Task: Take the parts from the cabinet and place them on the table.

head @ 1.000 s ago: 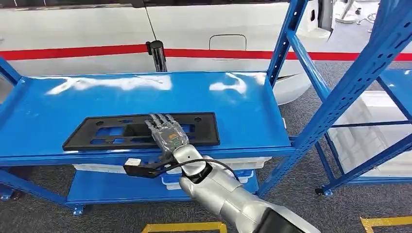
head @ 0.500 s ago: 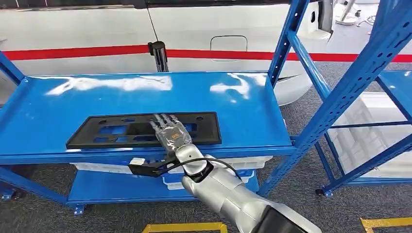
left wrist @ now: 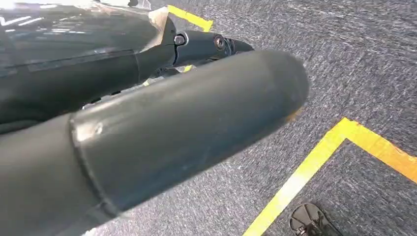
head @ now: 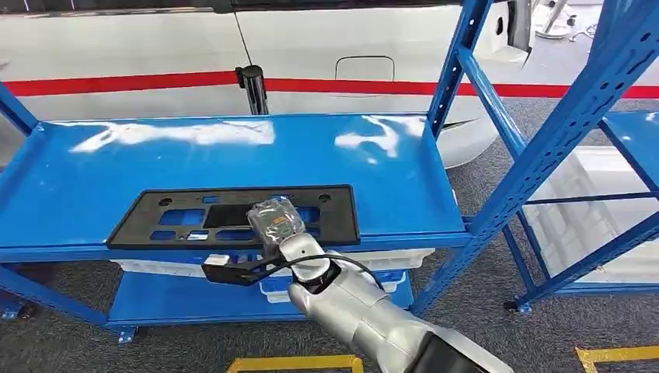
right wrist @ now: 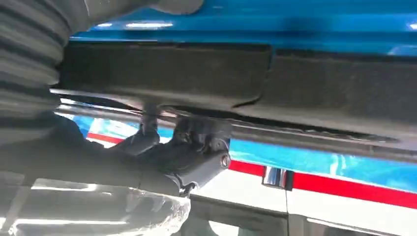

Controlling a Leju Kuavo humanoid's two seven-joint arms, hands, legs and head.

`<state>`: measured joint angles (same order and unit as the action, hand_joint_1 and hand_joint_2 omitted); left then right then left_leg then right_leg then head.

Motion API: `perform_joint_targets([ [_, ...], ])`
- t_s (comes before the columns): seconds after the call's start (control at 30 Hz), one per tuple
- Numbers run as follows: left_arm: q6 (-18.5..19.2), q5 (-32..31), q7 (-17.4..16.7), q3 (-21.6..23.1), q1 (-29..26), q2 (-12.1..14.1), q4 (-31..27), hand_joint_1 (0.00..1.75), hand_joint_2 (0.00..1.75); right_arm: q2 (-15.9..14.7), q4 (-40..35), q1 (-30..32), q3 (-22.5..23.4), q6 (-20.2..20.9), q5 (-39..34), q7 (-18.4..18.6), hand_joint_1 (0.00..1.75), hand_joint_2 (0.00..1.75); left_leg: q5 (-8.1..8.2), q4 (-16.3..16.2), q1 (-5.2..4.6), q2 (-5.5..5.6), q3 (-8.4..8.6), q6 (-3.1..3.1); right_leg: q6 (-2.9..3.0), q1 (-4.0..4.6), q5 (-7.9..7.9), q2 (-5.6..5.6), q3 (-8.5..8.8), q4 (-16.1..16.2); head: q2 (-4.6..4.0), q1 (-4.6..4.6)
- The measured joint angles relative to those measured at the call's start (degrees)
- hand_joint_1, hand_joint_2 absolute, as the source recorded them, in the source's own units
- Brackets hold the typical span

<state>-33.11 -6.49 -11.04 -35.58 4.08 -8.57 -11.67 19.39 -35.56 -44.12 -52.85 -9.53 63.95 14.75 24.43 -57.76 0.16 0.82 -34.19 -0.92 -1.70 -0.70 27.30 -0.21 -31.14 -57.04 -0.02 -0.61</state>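
My right hand (head: 274, 220), flat on the black plastic panel (head: 237, 215) a moment ago, now curls its fingers into the panel's middle opening and grips it. The panel lies on the blue shelf (head: 388, 186), ready, I judge, to lift out.

Matt black plastic part (head: 233, 215) on glossy blue metal cabinet shelf (head: 326, 159)

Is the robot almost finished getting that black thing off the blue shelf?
Not yet. Nothing looks delivered so far. The right hand has its fingers curled on the black plastic part, which lies flat at the front of the blue shelf. Lifting it out and carrying it to a table remains.
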Motion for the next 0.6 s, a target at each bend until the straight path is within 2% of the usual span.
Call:
perform_joint_targets([
  [0.17, 0.0, 0.0, 0.0, -0.5, 0.0, -0.1, 0.0, 0.0, 0.0, 0.0, -0.9, 0.0, -0.3, 0.2, 0.0, 0.0, 1.55, 1.75, -0.09, 0.0, 0.04, -0.11, -0.18, 0.0, -0.08, 0.04, -0.08, 0.02, 0.12, 0.0, 0.0, -0.02],
  [0.2, 0.0, 0.0, 0.0, -0.5, 0.0, -0.1, 0.0, 0.0, 0.0, 0.0, -1.1, 0.0, -0.3, 0.2, 0.0, 0.0, 1.66, 1.75, -0.09, 0.0, 0.06, -0.13, -0.18, 0.0, -0.08, 0.05, -0.07, 0.02, 0.11, 0.0, 0.0, -0.02],
  [0.3, 0.0, 0.2, 0.0, -0.6, 0.0, -0.1, 0.0, 0.0, 0.0, 0.0, -1.4, 0.0, -0.3, 0.2, 0.0, 0.0, 1.71, 1.75, -0.08, 0.0, 0.08, -0.22, -0.18, 0.01, -0.05, 0.08, -0.05, 0.03, -0.02, 0.0, 0.0, -0.02],
  [0.6, -0.1, 0.7, 0.5, -0.9, 0.1, -0.3, 0.0, 0.0, 0.0, 0.0, -3.9, -2.0, -0.4, 0.5, -1.9, 0.2, 1.71, 1.75, -0.15, 0.0, 0.06, -0.22, -0.45, -0.04, -0.1, 0.12, -0.09, 0.02, -0.07, 0.0, 0.0, -0.02],
])
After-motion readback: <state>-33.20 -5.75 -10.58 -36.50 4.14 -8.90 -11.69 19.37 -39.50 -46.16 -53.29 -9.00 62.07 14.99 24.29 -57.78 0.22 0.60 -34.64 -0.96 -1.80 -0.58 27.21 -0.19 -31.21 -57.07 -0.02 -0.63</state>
